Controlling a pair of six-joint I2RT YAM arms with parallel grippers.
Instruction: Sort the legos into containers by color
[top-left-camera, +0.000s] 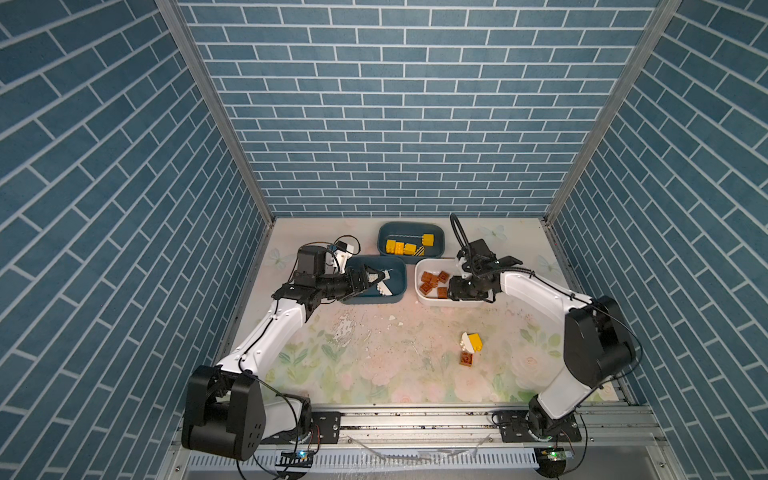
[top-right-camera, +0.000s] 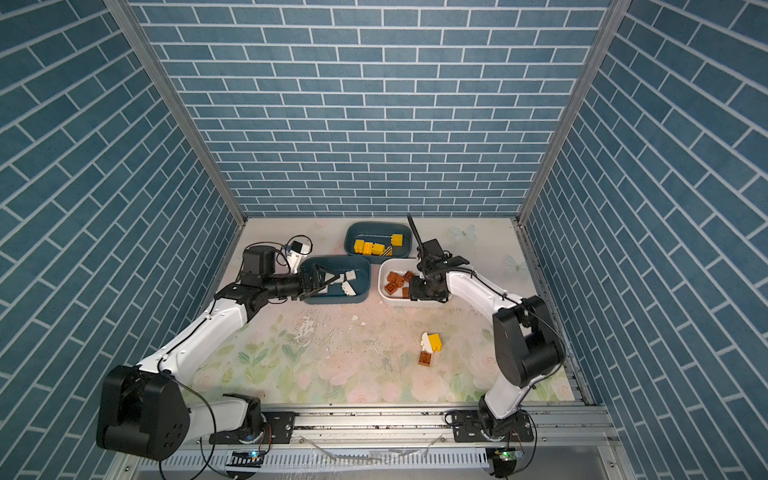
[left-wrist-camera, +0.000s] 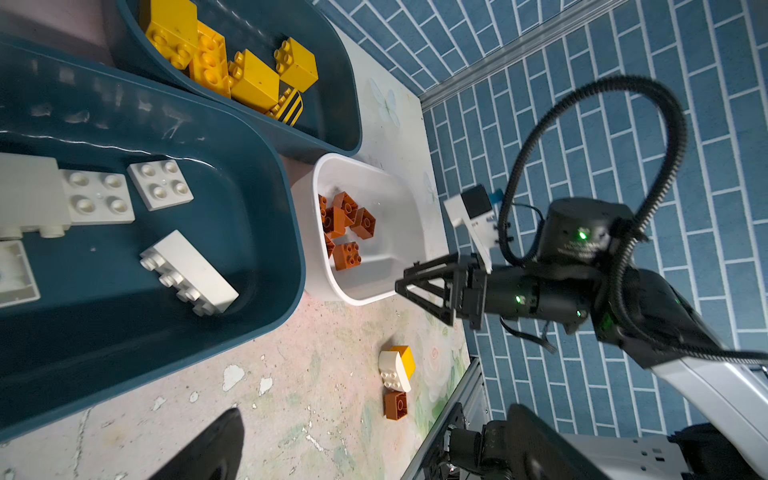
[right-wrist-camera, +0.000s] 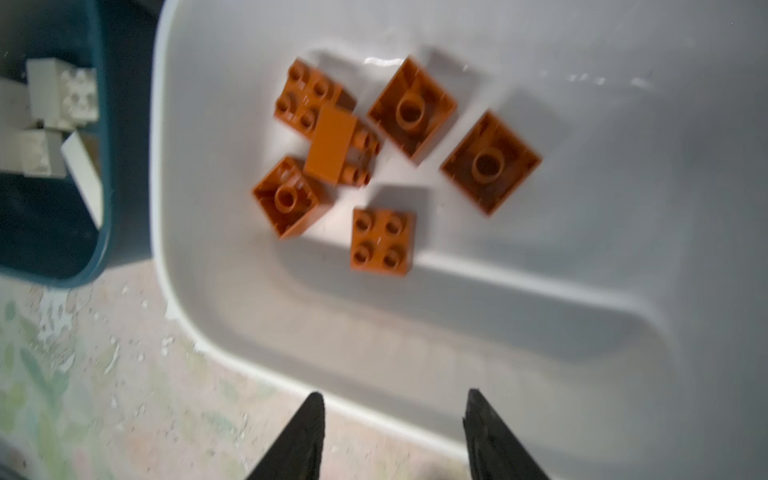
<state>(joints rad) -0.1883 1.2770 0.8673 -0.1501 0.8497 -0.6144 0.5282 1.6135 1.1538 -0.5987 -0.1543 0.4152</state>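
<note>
Uniformly brown legos (right-wrist-camera: 382, 241), chunky, square, studded

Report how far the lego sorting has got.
Done: yellow bricks lie in the far teal tub, white bricks in the near teal tub, brown bricks in the white tub. In hand: nothing; the right gripper is open over the white tub, the left gripper open over the near teal tub. Left on the table: white brick, yellow brick, brown brick.
</note>
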